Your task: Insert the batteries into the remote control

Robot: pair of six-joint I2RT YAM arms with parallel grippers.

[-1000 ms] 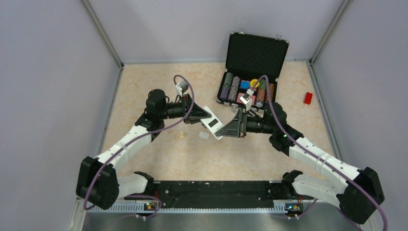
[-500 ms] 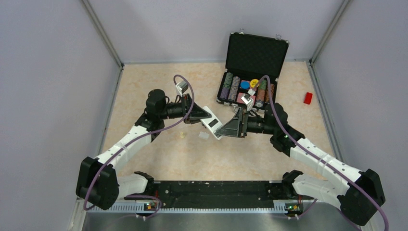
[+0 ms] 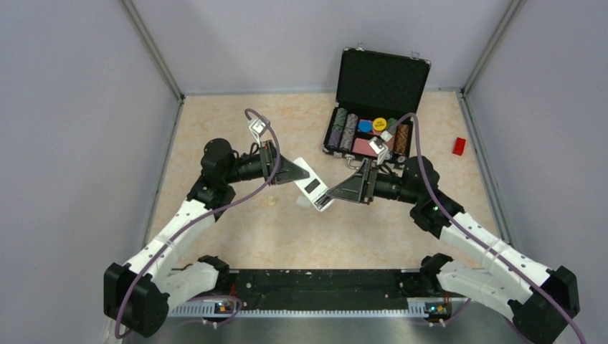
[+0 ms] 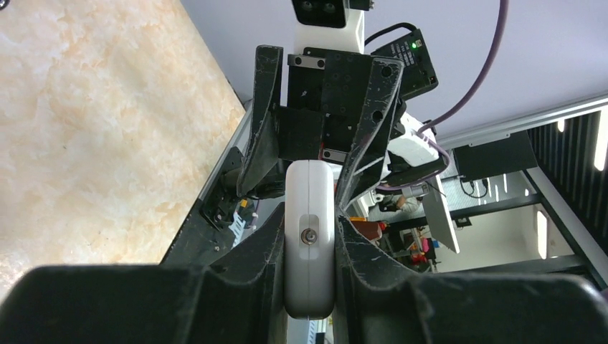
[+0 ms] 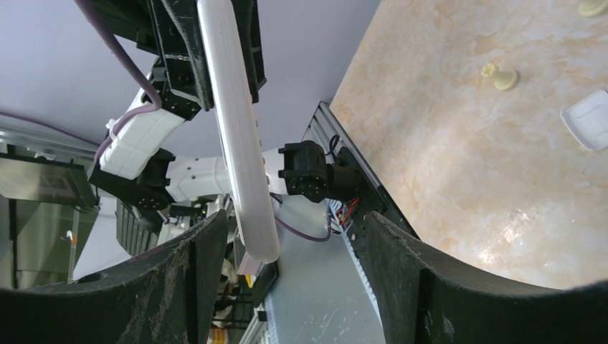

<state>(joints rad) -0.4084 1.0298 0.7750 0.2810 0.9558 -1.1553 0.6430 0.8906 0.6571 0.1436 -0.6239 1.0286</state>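
The remote control (image 3: 316,195) is a slim white bar held above the table, back up, with its small dark bay showing. My left gripper (image 3: 299,174) is shut on its far end; the left wrist view shows the white remote (image 4: 309,215) pinched between both fingers. My right gripper (image 3: 333,196) is open at the remote's near end. In the right wrist view the remote (image 5: 236,136) hangs between the spread fingers, close to the left finger (image 5: 193,279), with my right gripper (image 5: 287,276) not closed on it. The batteries are not in view.
A small white flat piece (image 3: 304,203) lies on the table under the remote, also in the right wrist view (image 5: 589,118). A cream peg (image 3: 272,201) lies beside it. An open black case of poker chips (image 3: 373,79) stands behind. A red block (image 3: 459,145) lies far right.
My left arm has drawn back to the left and the remote has shifted left and down with it. My right wrist has moved slightly right, its tips still at the remote's near end.
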